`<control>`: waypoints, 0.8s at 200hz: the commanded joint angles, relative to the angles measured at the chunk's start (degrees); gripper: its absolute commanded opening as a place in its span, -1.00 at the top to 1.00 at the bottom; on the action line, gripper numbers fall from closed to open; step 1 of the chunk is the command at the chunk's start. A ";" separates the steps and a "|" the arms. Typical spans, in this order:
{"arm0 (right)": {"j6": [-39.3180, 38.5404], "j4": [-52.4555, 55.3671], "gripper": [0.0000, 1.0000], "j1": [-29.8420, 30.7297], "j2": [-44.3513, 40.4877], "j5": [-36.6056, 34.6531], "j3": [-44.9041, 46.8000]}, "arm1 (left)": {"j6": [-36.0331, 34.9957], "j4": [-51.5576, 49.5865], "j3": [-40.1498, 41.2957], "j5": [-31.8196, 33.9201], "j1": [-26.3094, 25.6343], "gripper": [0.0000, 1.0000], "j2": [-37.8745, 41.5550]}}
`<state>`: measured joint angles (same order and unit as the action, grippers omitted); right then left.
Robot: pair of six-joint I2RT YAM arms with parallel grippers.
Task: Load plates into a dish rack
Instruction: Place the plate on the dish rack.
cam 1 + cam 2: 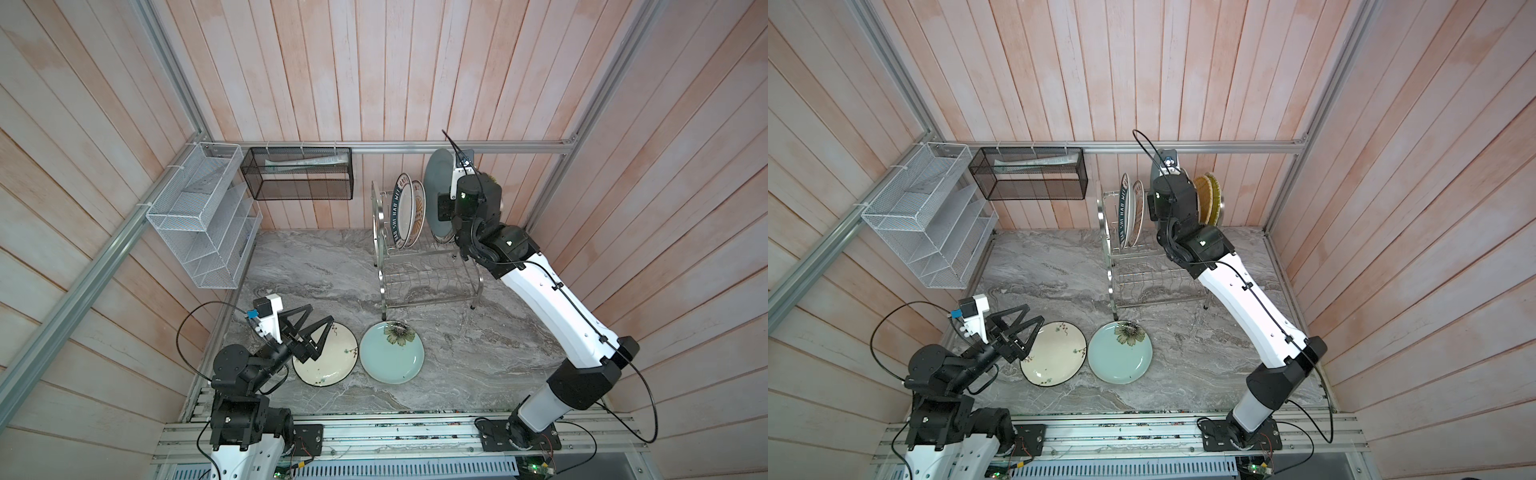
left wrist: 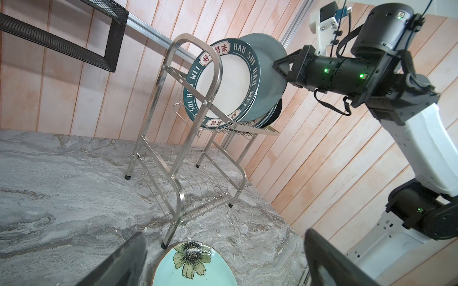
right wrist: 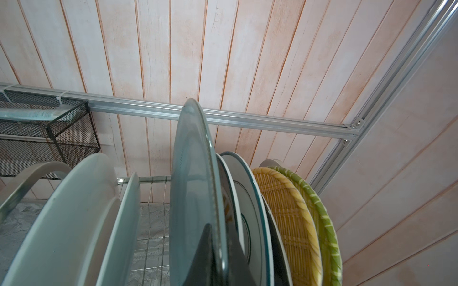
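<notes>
Our right claw (image 2: 276, 68) pinched the grey plate (image 3: 193, 173) upright at the dish rack (image 2: 219, 74); we judged it needed lowering straight into one free slot. Left claw (image 1: 319, 315) gaped, empty.

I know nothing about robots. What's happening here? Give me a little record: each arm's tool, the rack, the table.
rack: upper tier holds upright plates, including a lettered plate and woven plates; lower tier has none
right tool: shut on the grey plate, upright over the upper tier
left tool: open, empty, near the cream plate
table: cream plate and blue plate lie flat, side by side
to load: those two, plus the grey plate
</notes>
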<state>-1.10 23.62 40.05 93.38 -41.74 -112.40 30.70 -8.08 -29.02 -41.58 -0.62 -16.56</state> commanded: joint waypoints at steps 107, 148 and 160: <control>5.17 -5.28 1.00 -1.46 -1.12 3.80 4.20 | 0.59 1.83 0.45 -1.12 0.71 -1.00 -0.67; 4.85 -5.84 1.00 -1.46 -2.50 5.50 5.36 | 0.59 1.93 0.51 -1.22 0.82 -1.00 -0.59; 4.30 -6.55 1.00 -1.56 -3.28 6.50 6.18 | 0.68 1.92 0.49 -1.29 0.89 -1.00 -0.61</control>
<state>1.91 21.23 38.44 92.82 -38.63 -107.59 31.11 -7.70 -29.02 -41.74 -0.03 -17.10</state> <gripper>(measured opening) 0.086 0.999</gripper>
